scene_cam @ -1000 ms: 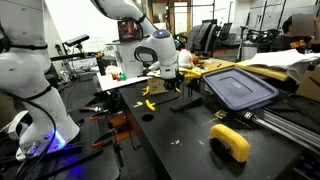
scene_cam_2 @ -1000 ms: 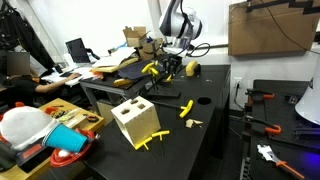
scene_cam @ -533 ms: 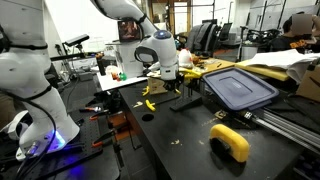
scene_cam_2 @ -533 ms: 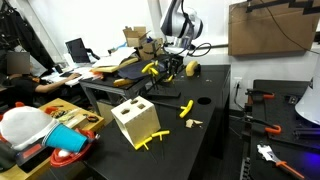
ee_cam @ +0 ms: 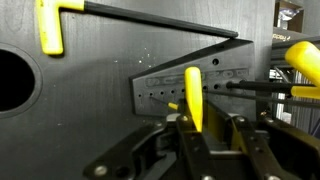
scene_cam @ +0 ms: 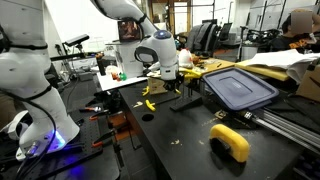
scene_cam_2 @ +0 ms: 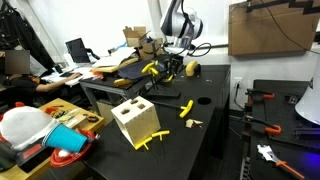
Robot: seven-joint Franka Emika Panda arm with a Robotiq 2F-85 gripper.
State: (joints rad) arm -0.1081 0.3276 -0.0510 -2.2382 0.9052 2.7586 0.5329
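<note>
**Item: gripper (ee_cam: 203, 128) and its load.**
- Fingers (ee_cam: 183, 140): drawn narrow, clamped on the lower end of a yellow-handled tool (ee_cam: 193, 90).
- Position of tool: the handle stands out from the fingers over a black holder (ee_cam: 165, 92) with a row of small holes. Whether its shaft sits in a hole cannot be told.
- Seen in both exterior views: the gripper (scene_cam: 166, 82) (scene_cam_2: 171, 67) is low over the far part of the dark surface (scene_cam_2: 215, 120), pointing down.

**Nearby, wrist view.**
- Second T-handled tool (ee_cam: 50, 28): yellow grip with a long black shaft, lying flat on the surface, its tip reaching the edge of the holder.
- More yellow handles (ee_cam: 303, 58) at the right edge, beside the holder.
- Round opening (ee_cam: 15, 80) in the surface at the left edge.

**Elsewhere, exterior views.**
- Loose yellow piece (scene_cam: 150, 103), on the surface near the gripper.
- Grey-blue lid (scene_cam: 238, 88), lying flat beside the arm.
- Wooden block (scene_cam_2: 135, 122), with holes in its top, at the near edge of the surface.
</note>
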